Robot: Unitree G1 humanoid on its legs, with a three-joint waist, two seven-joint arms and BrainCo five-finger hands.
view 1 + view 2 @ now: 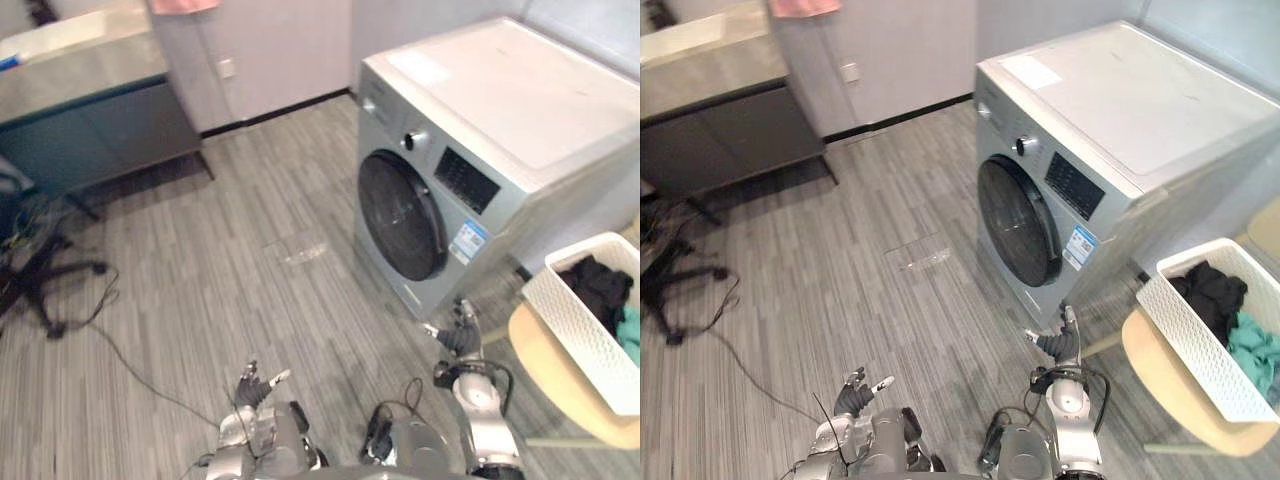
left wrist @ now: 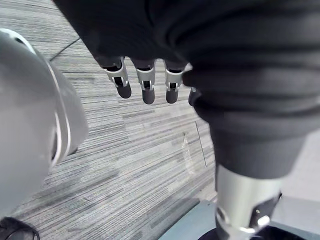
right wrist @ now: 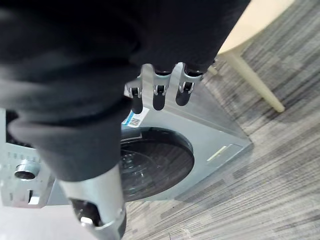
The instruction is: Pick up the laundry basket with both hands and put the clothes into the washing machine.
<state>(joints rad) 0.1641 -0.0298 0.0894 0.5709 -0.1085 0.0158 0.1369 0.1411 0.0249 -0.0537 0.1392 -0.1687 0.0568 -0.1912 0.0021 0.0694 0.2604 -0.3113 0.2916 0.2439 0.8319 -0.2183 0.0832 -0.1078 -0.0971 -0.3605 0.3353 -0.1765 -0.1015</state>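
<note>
Laundry basket (image 1: 578,335) — white, with small holes in its wall — stands on a pale round stool (image 1: 555,385) at my far right, just beside the washing machine (image 1: 480,130). I think it was put at this height so that both hands can take it without a deep bend. Inside lie a dark garment (image 1: 598,283) and a green one (image 1: 630,338). My left hand (image 1: 255,392) hangs low over the floor, fingers loose and straight, holding nothing. My right hand (image 1: 459,338) is the same, empty and relaxed, near the lower front corner of the machine and apart from the basket. The round door (image 1: 402,215) is closed — so, in my judgement, nothing has begun: I must first turn to the right, and the door will need opening before any clothes go in.
</note>
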